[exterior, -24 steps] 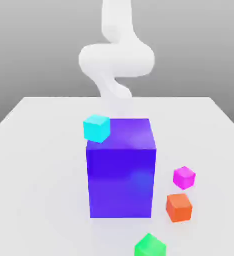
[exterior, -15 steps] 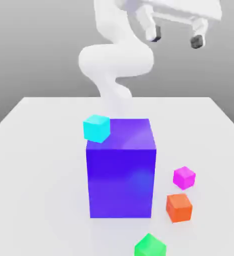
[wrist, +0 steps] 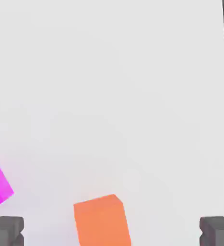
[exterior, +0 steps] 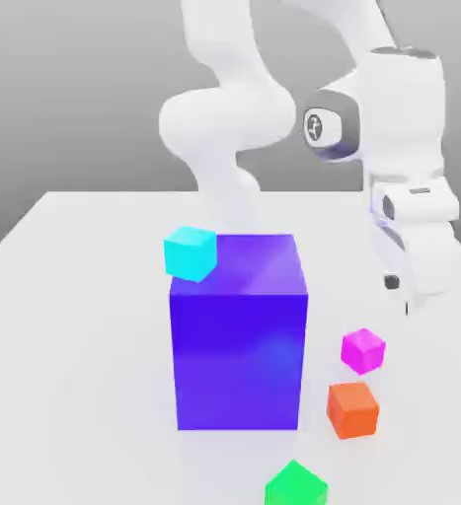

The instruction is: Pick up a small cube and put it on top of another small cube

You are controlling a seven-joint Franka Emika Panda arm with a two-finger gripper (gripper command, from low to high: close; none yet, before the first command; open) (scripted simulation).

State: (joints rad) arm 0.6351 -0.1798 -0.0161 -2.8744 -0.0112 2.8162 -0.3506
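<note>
Your gripper hangs above the table with its fingers spread wide and nothing between them. Below it you see the pink cube on the table, just right of the big blue block in the exterior view. The orange cube sits just nearer than the pink one. A cyan cube rests at the block's far left top corner, and a green cube lies nearest.
</note>
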